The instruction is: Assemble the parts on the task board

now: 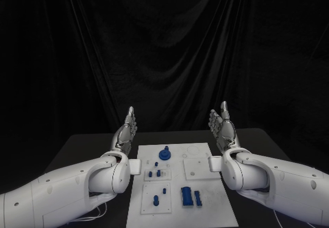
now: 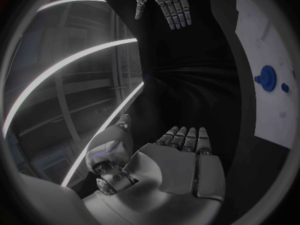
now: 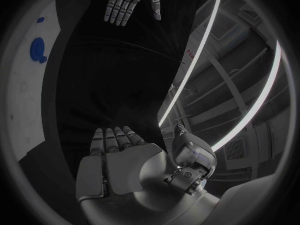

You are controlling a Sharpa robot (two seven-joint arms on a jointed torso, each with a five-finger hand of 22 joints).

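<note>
Black drapery backs the desk (image 1: 82, 142) as the left hand (image 1: 125, 130) and right hand (image 1: 223, 126) stand raised, fingers straight, holding nothing, with the task board (image 1: 206, 156) lying between them, some blue parts (image 1: 164, 154) seated, others apparently loose, progress unclear.

The white task board (image 1: 206, 190) lies flat on the black table (image 1: 82, 142) — small blue parts (image 1: 186, 196) stand on it, a round one (image 1: 164, 154) nearest its far edge.
</note>
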